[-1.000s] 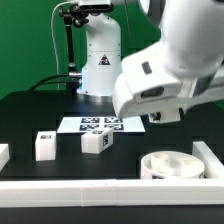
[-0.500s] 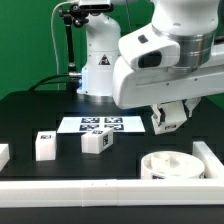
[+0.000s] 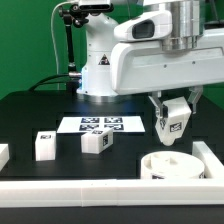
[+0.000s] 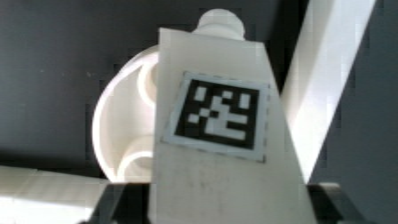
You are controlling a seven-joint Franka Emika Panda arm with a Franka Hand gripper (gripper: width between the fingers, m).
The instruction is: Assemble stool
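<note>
**As the leg hung over the seat**

While the arm hovered near the table's (image 3: pixel 30 115) front corner on the exterior view's right, the gripper (image 3: pixel 173 108) was clamped tight on one leg (image 3: pixel 174 124), its fingers pinching the block's two sides. The tagged face was turned out toward the room. The leg's long axis ran on from the fingers and pointed downward, well off upright with a clear lean.

Everything turned on what lay underneath. The seat (image 3: pixel 172 165) rested flat on the table in that same corner, almost straight below the held leg and clear of it, with open air between the two. In the wrist view the seat's round white body showed just behind the block, a little off to one side, so to my eye the leg was not yet squared up over its place. I could not make out which socket it was meant for.

A second leg (image 3: pixel 96 142) and a third leg (image 3: pixel 45 146) stood untouched well apart from the seat, between the front edge and the marker board (image 3: pixel 100 125). The rail (image 3: pixel 100 190) ran along the front edge.

I judged the coming move to be a short drop, with a small sideways correction first.
</note>
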